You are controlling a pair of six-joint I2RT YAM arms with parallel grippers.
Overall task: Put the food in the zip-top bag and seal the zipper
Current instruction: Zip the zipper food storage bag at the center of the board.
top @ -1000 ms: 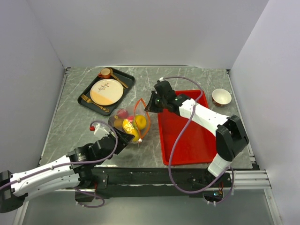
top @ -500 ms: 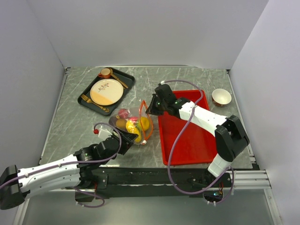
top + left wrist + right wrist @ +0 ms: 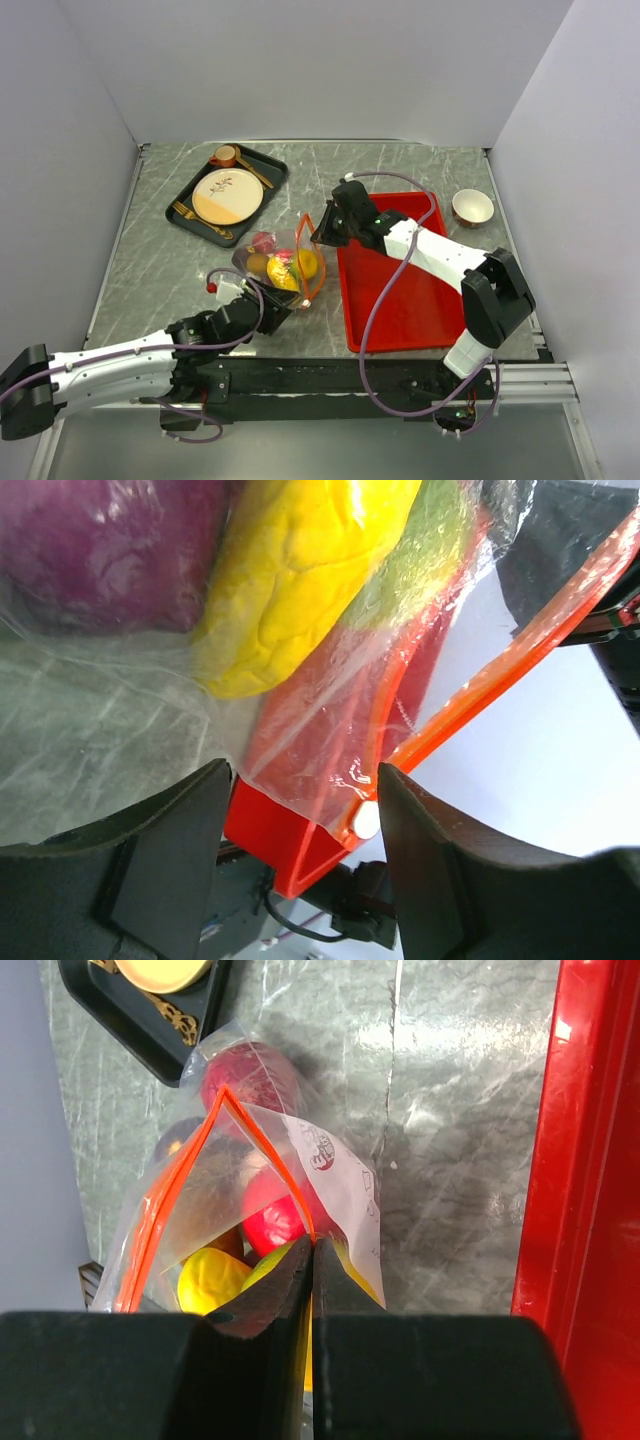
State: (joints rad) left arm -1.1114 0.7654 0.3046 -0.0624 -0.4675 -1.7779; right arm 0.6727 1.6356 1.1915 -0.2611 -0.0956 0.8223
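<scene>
The zip-top bag (image 3: 280,264) lies mid-table, with red, maroon, purple and yellow food (image 3: 283,271) inside. My right gripper (image 3: 322,231) is shut on the bag's orange-red zipper (image 3: 165,1200) at the right side of the mouth and holds it up; the mouth gapes open. Red (image 3: 270,1215), maroon (image 3: 245,1075) and yellow (image 3: 205,1280) pieces show through the plastic. My left gripper (image 3: 274,305) is open at the bag's near corner. In the left wrist view its jaws straddle that corner, with the zipper's white tab (image 3: 367,820) close to the right finger (image 3: 450,870). Yellow (image 3: 290,580) and purple (image 3: 100,550) pieces fill the view above.
A red tray (image 3: 400,300) lies right of the bag, under the right arm. A black tray (image 3: 190,200) with the patterned plate (image 3: 228,195), cutlery and a small cup (image 3: 224,156) sits at the back left. A small bowl (image 3: 472,207) stands at the back right.
My left gripper has moved slightly right and down, to the bag's near corner. The bag has shifted slightly. The right gripper has kept its hold and hardly moved.
</scene>
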